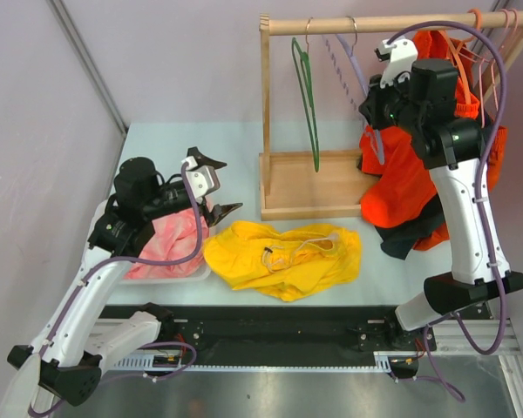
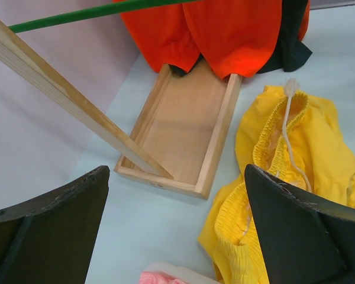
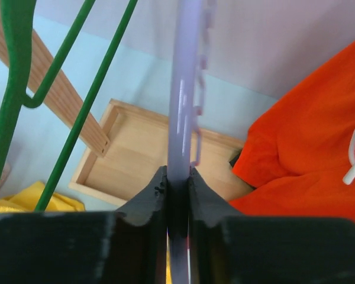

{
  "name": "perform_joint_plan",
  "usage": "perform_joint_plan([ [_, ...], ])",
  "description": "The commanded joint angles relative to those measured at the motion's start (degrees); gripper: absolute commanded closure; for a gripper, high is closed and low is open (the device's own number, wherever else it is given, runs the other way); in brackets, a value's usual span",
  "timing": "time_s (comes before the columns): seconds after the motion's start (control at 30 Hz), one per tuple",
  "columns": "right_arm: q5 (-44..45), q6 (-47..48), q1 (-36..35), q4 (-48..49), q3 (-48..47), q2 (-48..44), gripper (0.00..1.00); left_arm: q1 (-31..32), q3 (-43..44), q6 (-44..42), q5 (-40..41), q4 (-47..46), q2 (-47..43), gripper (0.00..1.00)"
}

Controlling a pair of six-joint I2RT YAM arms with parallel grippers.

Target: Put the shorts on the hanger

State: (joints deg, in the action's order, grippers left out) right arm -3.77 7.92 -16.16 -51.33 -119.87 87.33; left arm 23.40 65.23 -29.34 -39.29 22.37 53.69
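The yellow shorts [image 1: 283, 257] lie crumpled on the table in front of the wooden rack, with the white drawstring showing. They also show in the left wrist view [image 2: 296, 148]. The lilac hanger [image 1: 347, 59] hangs by its hook from the rack's rail. My right gripper [image 1: 376, 111] is shut on one of the hanger's bars; in the right wrist view the bar [image 3: 186, 89] runs up from between the closed right gripper [image 3: 177, 174]. My left gripper [image 1: 211, 185] is open and empty, above the table left of the shorts; in its own view the left gripper [image 2: 174, 236] has its jaws wide apart.
A wooden rack with a tray base [image 1: 309, 185] stands at the back. A dark green hanger [image 1: 308, 96] hangs left of the lilac one. Orange-red shorts [image 1: 401, 187] hang at the right. A white bin with pink cloth [image 1: 170, 244] sits left of the shorts.
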Motion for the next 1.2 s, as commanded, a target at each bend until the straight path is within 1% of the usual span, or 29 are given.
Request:
perform_joint_plan([
  [0.0, -4.13, -2.2, 1.74, 3.25, 0.52, -2.69, 0.93, 0.24, 0.42, 0.78, -1.84, -1.63, 0.1, 0.0],
  [0.03, -5.62, -2.82, 2.62, 3.6, 0.52, -2.86, 1.0, 0.33, 0.51, 0.78, -2.02, -1.72, 0.18, 0.0],
  [0.2, -7.92, -5.46, 4.47, 6.59, 2.01, -5.14, 1.0, 0.33, 1.12, 0.69, -1.85, -1.54, 0.27, 0.0],
  [0.33, -10.11, -5.81, 5.18, 13.34, 7.89, -10.77, 1.0, 0.42, 1.3, 0.52, -1.76, -1.28, 0.27, 0.0],
  [0.43, -10.73, -6.25, 5.26, 15.46, 11.67, -14.72, 1.0, 0.51, 1.3, 0.43, -1.84, -1.36, 0.62, 0.0],
  [0.57, -10.47, -6.43, 5.61, 15.65, 15.89, -18.51, 1.0, 0.77, 1.65, 0.78, -1.93, -1.37, 1.59, 0.0],
  [0.67, -10.12, -5.91, 5.62, 12.41, 18.17, -20.7, 1.0, 0.77, 2.18, 0.6, -1.67, -0.66, 2.38, 0.0],
  [0.7, -9.86, -5.73, 5.7, 9.61, 18.79, -21.32, 1.0, 0.77, 2.18, 0.43, -1.58, -0.49, 2.47, 0.0],
  [0.77, -9.07, -4.76, 5.7, 4.96, 21.86, -24.21, 1.0, 0.77, 2.01, 0.43, -1.32, 0.04, 2.65, 0.0],
  [0.9, -8.18, 0.15, 5.62, -2.09, 27.93, -31.33, 1.0, 0.77, -0.79, 1.65, -0.36, -0.22, 1.86, 0.0],
  [0.97, -7.83, 1.39, 5.7, -5.87, 28.9, -33.53, 1.0, 0.77, -2.47, 2.79, 0.26, -1.1, 1.16, 0.0],
  [1.0, -8.18, 2.09, 5.7, -9.63, 29.52, -35.19, 1.0, 0.77, -4.22, 4.37, 0.96, -2.41, 0.54, 0.0],
  [1.03, -8.53, 4.45, 5.7, -11.67, 29.78, -35.91, 1.0, 0.77, -5.11, 4.9, 1.05, -2.85, 0.19, 0.0],
  [1.1, -9.06, 6.04, 5.7, -17.47, 29.7, -37.66, 1.0, 0.77, -7.38, 5.7, 1.06, -4.52, -0.86, 0.0],
  [1.17, -11.42, 9.82, 5.62, -23.25, 29.61, -38.72, 1.0, 0.77, -8.71, 5.96, 0.88, -5.58, -1.39, 0.0],
])
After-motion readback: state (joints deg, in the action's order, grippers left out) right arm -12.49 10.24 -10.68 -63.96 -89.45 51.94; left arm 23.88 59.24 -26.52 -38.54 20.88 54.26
